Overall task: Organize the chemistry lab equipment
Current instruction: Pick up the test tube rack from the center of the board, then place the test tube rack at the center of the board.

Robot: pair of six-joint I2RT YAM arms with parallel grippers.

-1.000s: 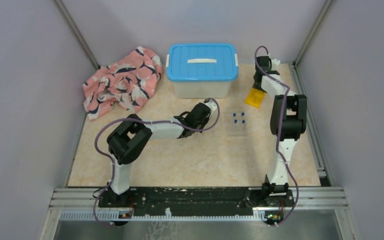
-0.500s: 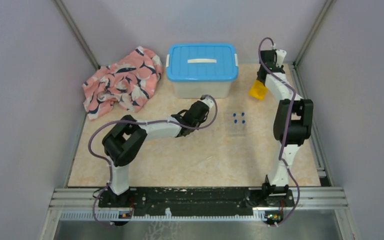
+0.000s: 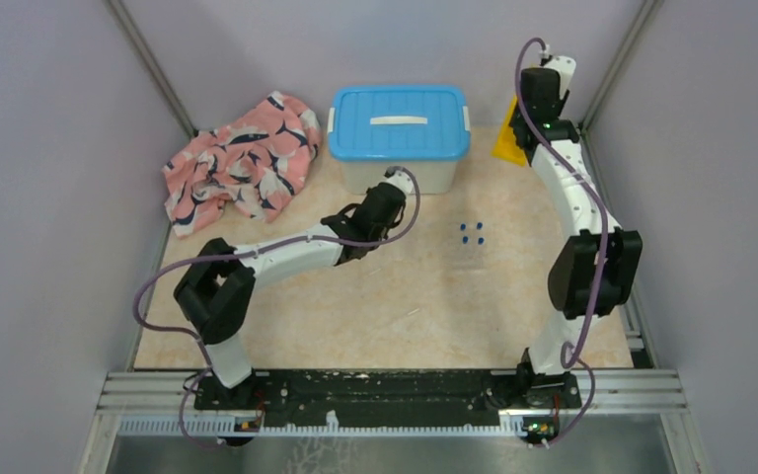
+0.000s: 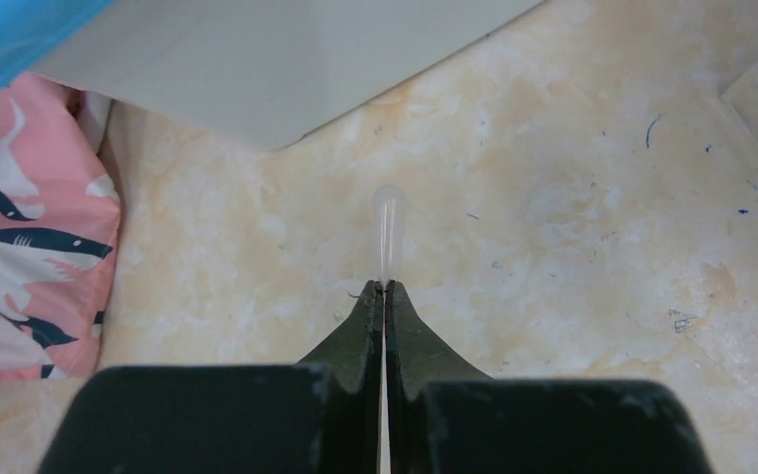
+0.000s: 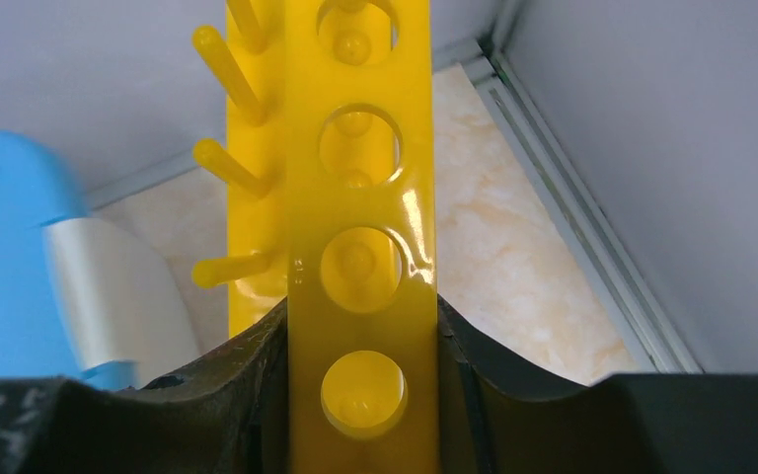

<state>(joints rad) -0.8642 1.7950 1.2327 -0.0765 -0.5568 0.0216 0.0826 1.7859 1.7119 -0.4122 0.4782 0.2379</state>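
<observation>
My right gripper (image 3: 528, 123) is shut on the long yellow holed rack (image 5: 360, 227) and holds it lifted at the far right corner; a yellow piece of the rack (image 3: 505, 144) shows beside the arm in the top view. My left gripper (image 4: 385, 286) is shut, and a thin clear tube (image 4: 389, 229) with a rounded end sticks out from between its fingertips over the tabletop. In the top view this gripper (image 3: 387, 200) is just in front of the bin. Several blue-capped tubes (image 3: 471, 233) stand mid-table. Tongs and ball are out of view.
A white bin with a blue lid (image 3: 399, 120) stands at the back centre. A pink whale-patterned cloth (image 3: 242, 160) lies at the back left and also shows in the left wrist view (image 4: 30, 227). The metal frame rail (image 3: 602, 188) runs along the right edge.
My right arm has stretched up and back towards the far right corner, carrying the yellow rack. My left arm has reached farther towards the bin.
</observation>
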